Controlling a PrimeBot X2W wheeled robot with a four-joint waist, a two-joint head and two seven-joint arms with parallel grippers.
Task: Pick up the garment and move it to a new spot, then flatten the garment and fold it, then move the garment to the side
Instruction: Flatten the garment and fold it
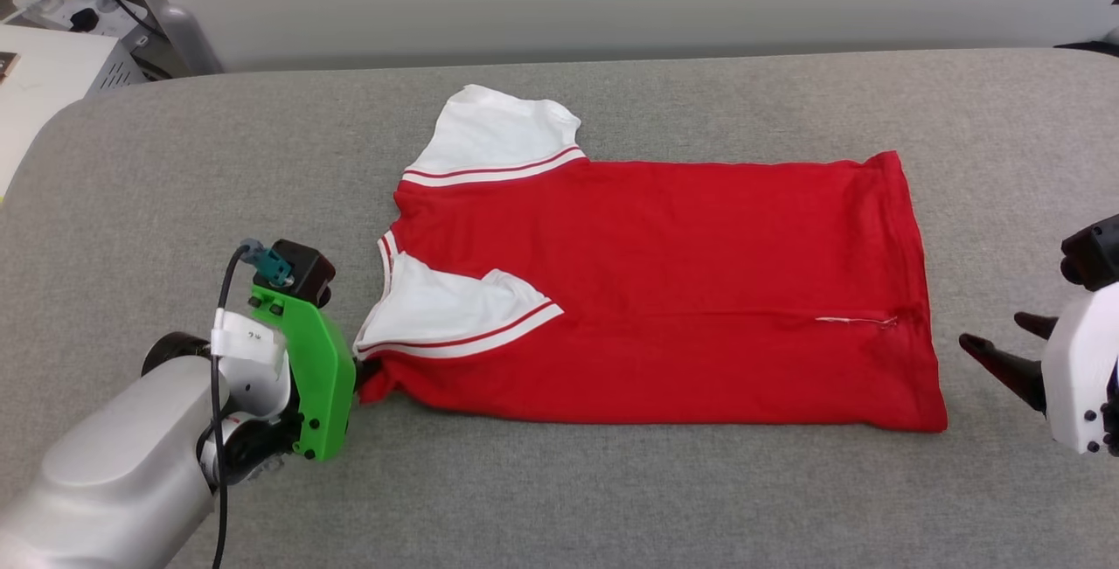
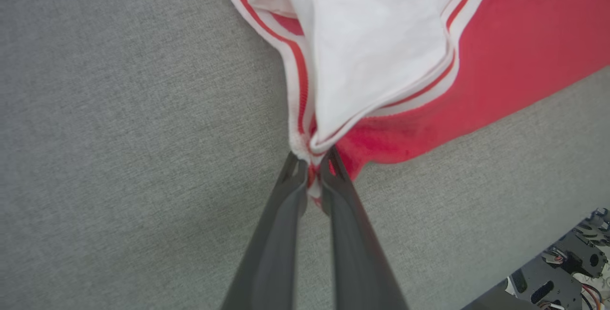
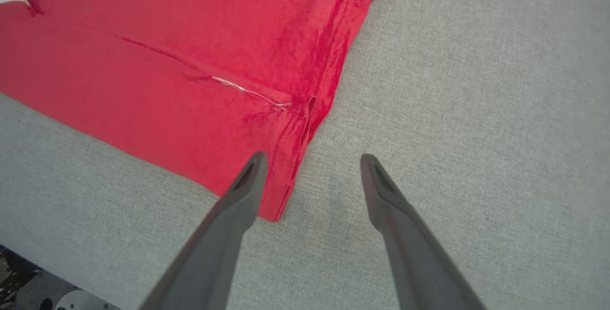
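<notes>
The garment, a red jersey T-shirt with white sleeves and striped trim, lies flat on the grey table, its near side folded over. In the left wrist view my left gripper is shut on the garment's near shoulder corner, where the white sleeve and striped trim meet. In the head view the left gripper touches the garment's left end. My right gripper stands open just off the garment's near hem corner, one finger over the red cloth. In the head view, the right gripper sits at the right edge.
The grey fabric table reaches a pale wall at the back. A white cabinet with a power strip stands beyond the table's far left corner. Robot base parts show past the table's near edge.
</notes>
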